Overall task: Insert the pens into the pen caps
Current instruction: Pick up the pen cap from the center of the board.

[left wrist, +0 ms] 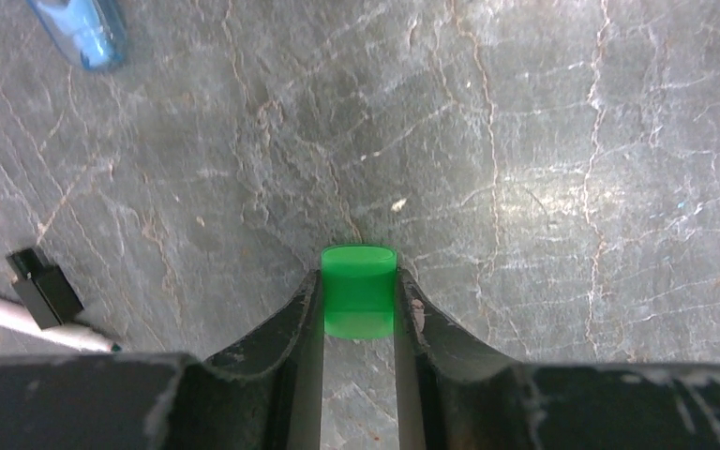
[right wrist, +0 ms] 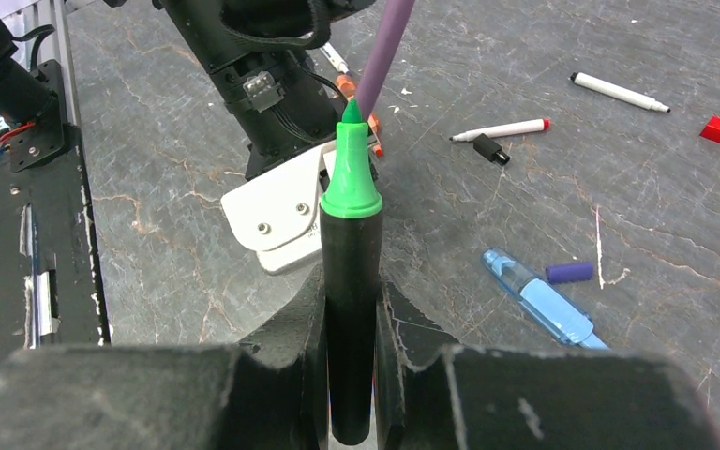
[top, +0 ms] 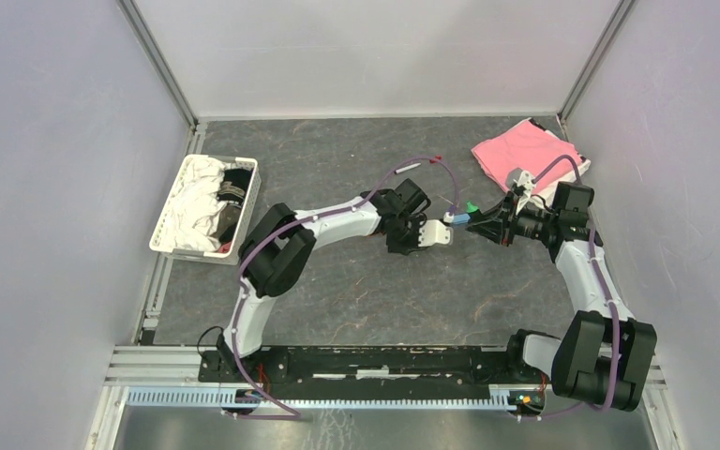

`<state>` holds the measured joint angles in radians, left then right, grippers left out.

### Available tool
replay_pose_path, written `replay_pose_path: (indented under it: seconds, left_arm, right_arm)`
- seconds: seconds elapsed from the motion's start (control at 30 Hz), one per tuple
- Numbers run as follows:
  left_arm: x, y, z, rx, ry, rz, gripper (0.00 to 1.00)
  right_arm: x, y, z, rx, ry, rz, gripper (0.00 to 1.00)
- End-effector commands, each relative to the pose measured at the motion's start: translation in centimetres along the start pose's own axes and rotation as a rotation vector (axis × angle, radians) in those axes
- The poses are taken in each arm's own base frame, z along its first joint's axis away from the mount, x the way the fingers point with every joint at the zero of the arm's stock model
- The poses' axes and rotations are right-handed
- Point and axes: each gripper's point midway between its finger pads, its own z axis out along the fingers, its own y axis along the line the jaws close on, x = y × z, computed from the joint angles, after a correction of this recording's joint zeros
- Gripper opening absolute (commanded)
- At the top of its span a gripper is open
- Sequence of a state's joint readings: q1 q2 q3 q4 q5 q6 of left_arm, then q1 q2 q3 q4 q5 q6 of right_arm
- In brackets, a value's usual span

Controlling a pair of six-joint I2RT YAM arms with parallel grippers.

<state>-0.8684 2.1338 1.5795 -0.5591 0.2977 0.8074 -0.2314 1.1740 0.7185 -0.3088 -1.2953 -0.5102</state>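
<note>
clamped in right end effector (right wrist: 352,300), black marker (right wrist: 352,244) with bare green tip, pointed toward left arm (right wrist: 272,103) for capping. closed on green cap (left wrist: 359,300) down at desk (left wrist: 572,141), left end effector (left wrist: 359,281), likely steadying it to meet that tip.

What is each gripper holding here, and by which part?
The left gripper pinches the green cap by its sides. The right gripper clamps the black-and-green marker by its black barrel, green tip pointing out.
</note>
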Motion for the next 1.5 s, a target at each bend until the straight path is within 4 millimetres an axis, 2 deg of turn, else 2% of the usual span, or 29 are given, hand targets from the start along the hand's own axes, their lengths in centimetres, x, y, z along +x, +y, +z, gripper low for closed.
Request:
replay_pose_path:
  seconds: [0.0,0.07,0.2,0.3,0.47,0.6,0.7,0.83,0.9,1.03,1.27,1.47]
  left_arm:
    - [-1.0,0.6,-1.9,-0.090,-0.062,-0.083,0.06]
    - [-1.8,0.8,-2.9,-0.116,-0.128,-0.166,0.02]
    - [-3.9,1.6,-5.5,-0.168,-0.324,-0.353,0.02]
    - [-4.7,1.6,-7.3,-0.205,-0.475,-0.523,0.02]
    - [-6.3,2.1,-11.8,-0.282,-0.777,-0.799,0.02]
    - [-6.4,2.0,-14.7,-0.312,-0.950,-0.998,0.02]
    - [-5.4,2.5,-17.1,-0.382,-1.102,-1.182,0.02]
    - [-4.5,3.0,-19.3,-0.400,-1.242,-1.380,0.02]
    - [-4.0,3.5,-19.4,-0.405,-1.250,-1.514,0.02]
    - [-3.3,4.7,-18.7,-0.494,-1.143,-1.663,0.02]
    - [-0.4,4.3,-16.1,-0.725,-0.943,-1.828,0.02]
    - [-1.5,3.9,-15.7,-0.763,-0.924,-1.804,0.02]
  right_arm:
    - [-1.6,-0.1,-0.1,-0.014,-0.028,-0.044,0.00]
    - [-1.4,0.0,0.0,-0.020,-0.030,-0.040,0.00]
    - [-1.0,0.7,0.4,-0.061,-0.046,-0.022,0.00]
    - [-0.2,1.1,1.6,-0.073,-0.028,-0.004,0.00]
    - [0.8,1.9,4.3,-0.058,-0.008,0.018,0.00]
    - [1.4,3.2,6.1,-0.051,-0.010,0.033,0.00]
    - [1.5,3.7,6.7,-0.019,-0.044,0.104,0.00]
    - [1.1,4.0,7.4,0.022,-0.077,0.213,0.00]
    - [1.2,4.1,7.7,0.040,-0.080,0.260,0.00]
    - [1.3,5.4,8.3,0.003,-0.102,0.324,0.00]
    - [2.8,7.5,10.2,-0.025,-0.053,0.463,0.00]
    - [3.8,9.1,11.6,-0.066,-0.005,0.511,0.00]
